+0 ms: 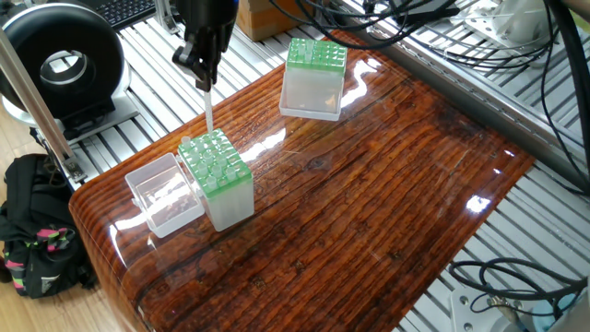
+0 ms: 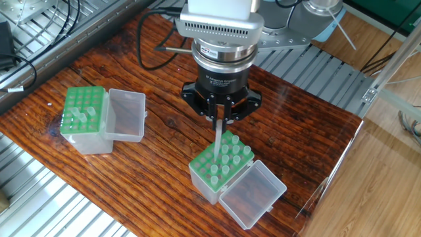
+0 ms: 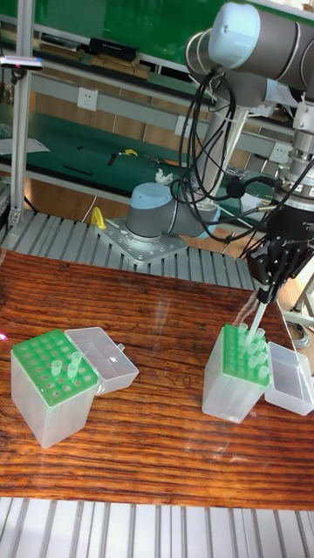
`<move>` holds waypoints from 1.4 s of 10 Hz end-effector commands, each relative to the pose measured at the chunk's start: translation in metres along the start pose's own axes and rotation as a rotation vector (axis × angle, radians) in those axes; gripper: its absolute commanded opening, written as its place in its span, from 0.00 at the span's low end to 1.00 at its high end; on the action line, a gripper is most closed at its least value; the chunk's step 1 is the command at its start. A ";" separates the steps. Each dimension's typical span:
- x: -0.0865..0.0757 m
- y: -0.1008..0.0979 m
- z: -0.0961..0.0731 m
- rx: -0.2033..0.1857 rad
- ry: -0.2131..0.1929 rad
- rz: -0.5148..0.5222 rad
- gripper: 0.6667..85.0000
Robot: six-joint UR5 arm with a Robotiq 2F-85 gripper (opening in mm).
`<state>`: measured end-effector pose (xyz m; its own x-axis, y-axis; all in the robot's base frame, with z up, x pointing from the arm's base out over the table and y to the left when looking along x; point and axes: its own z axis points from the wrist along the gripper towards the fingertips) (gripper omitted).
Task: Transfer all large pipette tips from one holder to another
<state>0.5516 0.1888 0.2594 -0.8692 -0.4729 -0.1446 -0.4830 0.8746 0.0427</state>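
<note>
My gripper (image 2: pixel 222 116) is shut on one large pipette tip (image 2: pixel 218 141), which hangs straight down over the green-topped holder (image 2: pixel 205 179). The tip's point reaches the grid near its edge; whether it sits in a hole I cannot tell. Several more tips (image 2: pixel 227 158) stand in that grid. From the opposite side, the gripper (image 1: pixel 204 72) holds the tip (image 1: pixel 208 115) above the holder (image 1: pixel 226 194). The second holder (image 2: pixel 82 135) has a few tips (image 2: pixel 79 117) in it. The tall view shows gripper (image 3: pixel 266 288), tip (image 3: pixel 258 319) and both holders (image 3: pixel 234 388), (image 3: pixel 51 405).
Each holder has a clear hinged lid lying open beside it (image 2: pixel 254 195), (image 2: pixel 125 116). The wooden table (image 2: pixel 158 168) is bordered by aluminium rails (image 1: pixel 138 55). Cables (image 1: pixel 516 55) and a black round device (image 1: pixel 63 65) lie off the board.
</note>
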 end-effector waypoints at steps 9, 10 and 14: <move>0.003 -0.015 -0.012 0.009 0.044 -0.071 0.44; 0.001 -0.036 -0.017 0.043 0.052 -0.106 0.42; -0.018 -0.130 0.007 0.143 0.039 -0.211 0.38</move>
<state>0.5982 0.1202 0.2605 -0.7892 -0.6071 -0.0931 -0.6014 0.7946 -0.0833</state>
